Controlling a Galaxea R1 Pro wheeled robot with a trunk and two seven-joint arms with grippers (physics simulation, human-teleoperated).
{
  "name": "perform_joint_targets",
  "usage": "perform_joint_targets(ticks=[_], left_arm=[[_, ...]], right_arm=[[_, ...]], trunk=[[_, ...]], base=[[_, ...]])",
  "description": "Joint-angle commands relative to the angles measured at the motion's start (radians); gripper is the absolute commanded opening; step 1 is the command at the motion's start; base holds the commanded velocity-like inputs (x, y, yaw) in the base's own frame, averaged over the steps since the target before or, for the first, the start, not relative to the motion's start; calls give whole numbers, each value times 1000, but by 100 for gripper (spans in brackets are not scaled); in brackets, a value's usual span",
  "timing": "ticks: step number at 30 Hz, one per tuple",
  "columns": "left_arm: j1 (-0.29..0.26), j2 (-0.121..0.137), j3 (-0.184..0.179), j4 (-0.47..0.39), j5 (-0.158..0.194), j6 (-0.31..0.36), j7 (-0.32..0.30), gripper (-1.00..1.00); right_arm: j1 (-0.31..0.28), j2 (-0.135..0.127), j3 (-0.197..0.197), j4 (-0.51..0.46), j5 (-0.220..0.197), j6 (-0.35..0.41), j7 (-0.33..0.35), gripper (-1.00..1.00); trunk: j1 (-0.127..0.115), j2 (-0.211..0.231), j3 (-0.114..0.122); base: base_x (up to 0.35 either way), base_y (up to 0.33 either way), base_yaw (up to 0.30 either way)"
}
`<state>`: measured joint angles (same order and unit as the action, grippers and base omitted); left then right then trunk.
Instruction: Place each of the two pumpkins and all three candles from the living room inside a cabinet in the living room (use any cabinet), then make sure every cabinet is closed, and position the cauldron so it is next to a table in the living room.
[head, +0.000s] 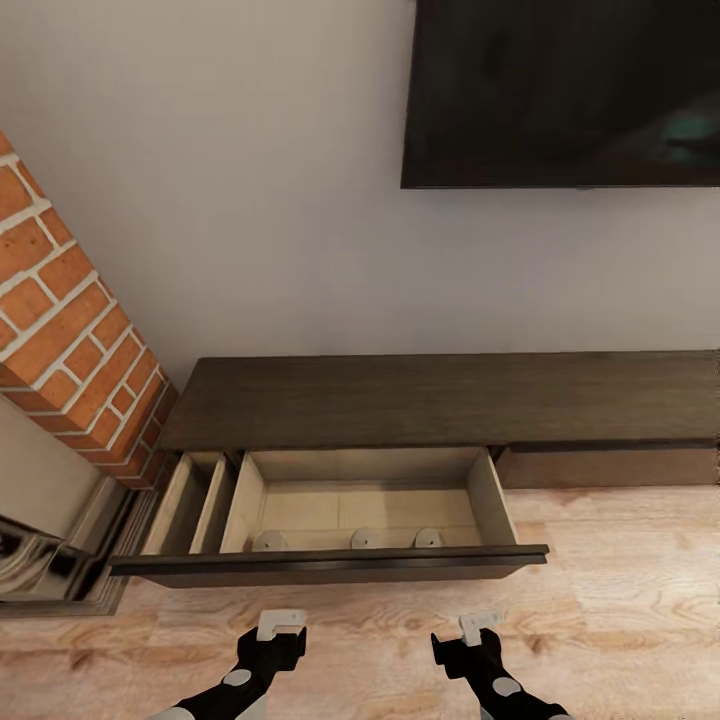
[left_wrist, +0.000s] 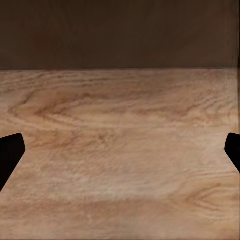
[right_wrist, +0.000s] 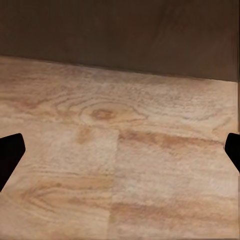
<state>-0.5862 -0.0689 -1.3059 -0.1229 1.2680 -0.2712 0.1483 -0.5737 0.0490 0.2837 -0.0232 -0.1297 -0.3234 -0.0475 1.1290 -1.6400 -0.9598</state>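
Note:
The long dark-brown cabinet (head: 440, 400) stands against the wall with its wide left drawer (head: 330, 565) pulled out. Three grey-beige candles (head: 268, 541) (head: 365, 538) (head: 428, 538) stand in a row inside that drawer, just behind its front panel. My left gripper (head: 280, 628) (left_wrist: 120, 155) and right gripper (head: 478, 628) (right_wrist: 120, 155) hover over the wood floor just short of the drawer front. Both are open and hold nothing. The pumpkins, the cauldron and the table are out of view.
A brick fireplace (head: 70, 340) with a stone surround (head: 50, 560) stands at the left, close to the drawer's left end. A dark TV (head: 565, 90) hangs on the wall above. The cabinet's right drawer (head: 610, 465) is shut. Pale wood floor (head: 620, 600) lies in front.

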Motion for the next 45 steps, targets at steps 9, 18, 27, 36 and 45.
perform_joint_targets(ticks=[9, 18, 27, 36, 45], left_arm=[[0, -2, 1, -3, -1, 2, 0, 100], [0, 1, 1, -7, 0, 0, 0, 100], [0, 1, 2, -6, 1, -2, 0, 100], [0, 3, 2, -3, 4, -2, 0, 100], [0, 3, 2, -3, 5, -2, 0, 100]], right_arm=[[0, 0, 0, -1, -1, -2, 0, 100], [0, 0, -1, -3, 0, -1, 0, 100], [0, 1, 0, -2, -1, 0, -2, 100], [0, 0, 1, -3, 3, 1, -2, 100], [0, 1, 0, -3, 2, 0, 0, 100]], trunk=[[0, 0, 11], [0, 0, 14], [0, 0, 14], [0, 0, 14], [0, 0, 14]], base=[[0, 0, -201], [0, 0, -57], [0, 0, 112], [0, 0, 53], [2, 0, 0]])
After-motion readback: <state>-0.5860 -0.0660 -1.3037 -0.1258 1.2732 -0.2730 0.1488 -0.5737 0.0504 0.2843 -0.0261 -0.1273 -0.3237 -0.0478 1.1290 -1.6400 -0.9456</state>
